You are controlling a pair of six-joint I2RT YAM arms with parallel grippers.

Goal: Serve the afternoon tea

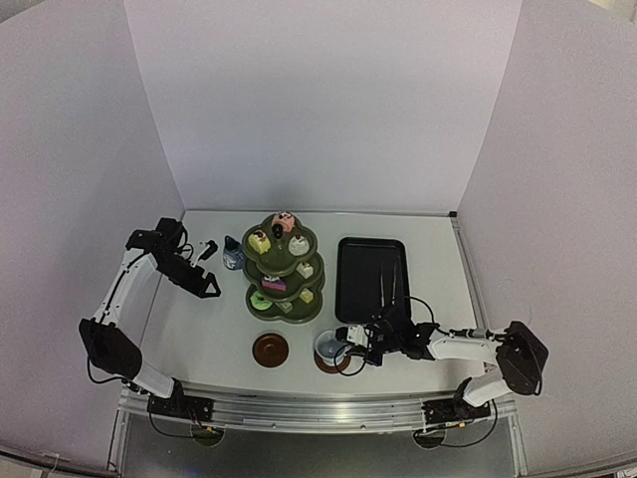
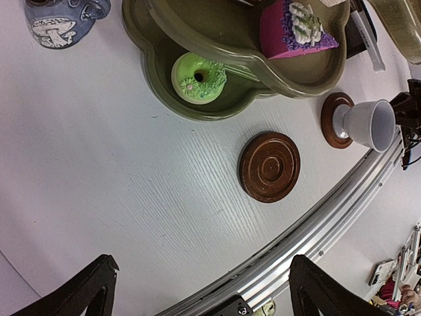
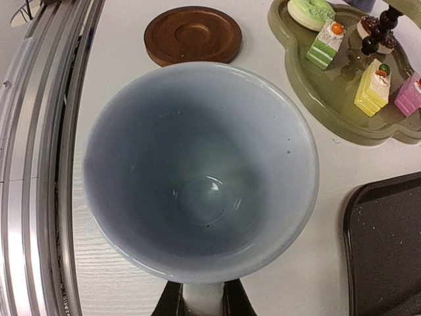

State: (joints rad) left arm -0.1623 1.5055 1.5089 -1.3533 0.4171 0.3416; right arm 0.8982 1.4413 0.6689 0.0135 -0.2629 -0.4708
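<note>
Sitting on a brown coaster [image 1: 328, 364] at the table's near edge, the white mug [image 1: 331, 346] was held by its handle in the right pincer [image 1: 358, 337], which was clamped tight. Letting go cleanly probably called for the base to be flat and centred. The left pincer [image 1: 209, 269] hung wide open beside the blue-and-white pot [image 1: 233, 255], far left. The white table [image 1: 199, 339] stood between plain white walls [image 1: 318, 100].

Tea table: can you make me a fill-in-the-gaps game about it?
1. The mug is ___ inside.
2. The ___ end effector grips the mug.
3. The stand has ___ tiers.
4. The bare coaster is ___ in colour.
Missing words: empty; right; three; brown.
</note>
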